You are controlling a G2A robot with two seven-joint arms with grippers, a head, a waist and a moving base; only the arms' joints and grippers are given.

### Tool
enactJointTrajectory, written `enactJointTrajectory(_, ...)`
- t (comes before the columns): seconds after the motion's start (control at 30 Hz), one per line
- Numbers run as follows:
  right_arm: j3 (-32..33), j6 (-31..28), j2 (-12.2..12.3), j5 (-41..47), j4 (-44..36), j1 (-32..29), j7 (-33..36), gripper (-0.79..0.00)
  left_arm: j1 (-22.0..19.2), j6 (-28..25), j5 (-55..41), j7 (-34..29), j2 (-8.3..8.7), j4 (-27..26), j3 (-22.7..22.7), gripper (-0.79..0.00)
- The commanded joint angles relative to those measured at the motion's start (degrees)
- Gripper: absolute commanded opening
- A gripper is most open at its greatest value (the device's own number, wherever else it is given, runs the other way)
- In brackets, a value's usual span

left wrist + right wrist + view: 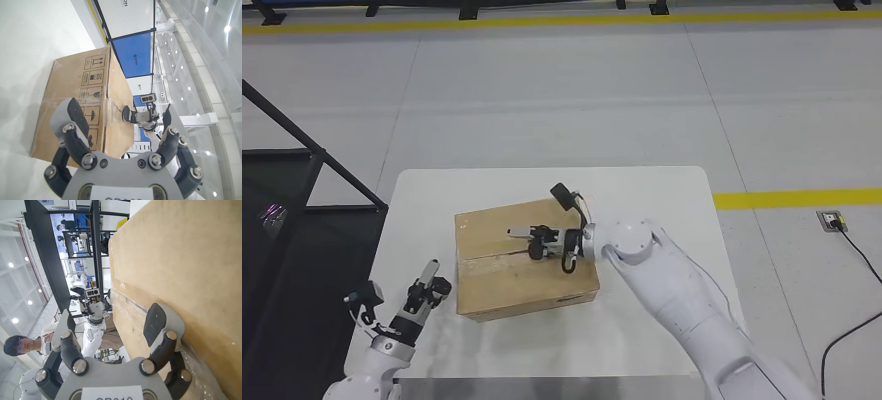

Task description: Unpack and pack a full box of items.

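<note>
1. The cardboard box [527, 265] is sitting shut on the white table [662, 200], a little toward my left of the table's middle.
2. Clear tape [130, 306] is running along the seam where its top flaps are meeting.
3. I am holding my right claw [532, 240] low over the box's top, close by that taped seam. Its fingers are spreading wide and gripping nothing.
4. One pad [155, 325] of that claw is lying right beside the cardboard, but whether it is touching, I cannot tell.
5. I am holding my left claw [432, 280] above the table just beside the box's left side, near the corner closest to me and apart from the cardboard.
6. That claw is facing the printed marks [92, 75] on the box's side, its fingers gaping wide and carrying nothing.
</note>
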Motion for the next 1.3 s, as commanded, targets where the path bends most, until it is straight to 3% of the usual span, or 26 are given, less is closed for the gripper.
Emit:
enactJointTrajectory(0.0,2.42,1.72,1.63,-1.92,-6.57,-3.39,-0.63,0.0,-0.02,-0.01,0.12,0.04,-0.02,-0.01,0.06,0.0)
enactJointTrajectory(0.27,13.29,12.88,6.9,-10.29,-30.57,-17.78,-4.1,0.0,-0.22,0.07,0.3,-0.24,-0.06,-0.02,0.14,0.0)
enactJointTrajectory(0.47,18.2,17.24,8.28,-11.54,-36.92,-23.17,-8.52,0.0,-0.43,-0.08,0.11,-0.41,-0.06,0.24,-0.09,0.0)
enactJointTrajectory(0.67,22.49,12.98,9.32,-10.29,-42.51,-28.63,-10.92,0.0,-0.52,-0.09,-1.11,-0.98,0.06,0.77,-1.69,0.0)
enactJointTrajectory(0.87,27.84,1.95,10.73,-11.21,-52.0,-38.74,-13.38,0.0,-0.16,-1.27,-4.33,-2.11,0.35,-0.25,-5.46,0.0)
enactJointTrajectory(1.0,27.84,1.95,10.73,-11.21,-52.0,-38.74,-13.38,0.0,0.77,-3.94,-5.88,-2.47,0.57,-1.04,-8.9,0.0)
enactJointTrajectory(1.27,27.84,1.95,10.73,-11.21,-52.0,-38.74,-13.38,0.0,0.77,-3.94,-5.88,-2.48,0.57,-1.04,-8.91,0.0)
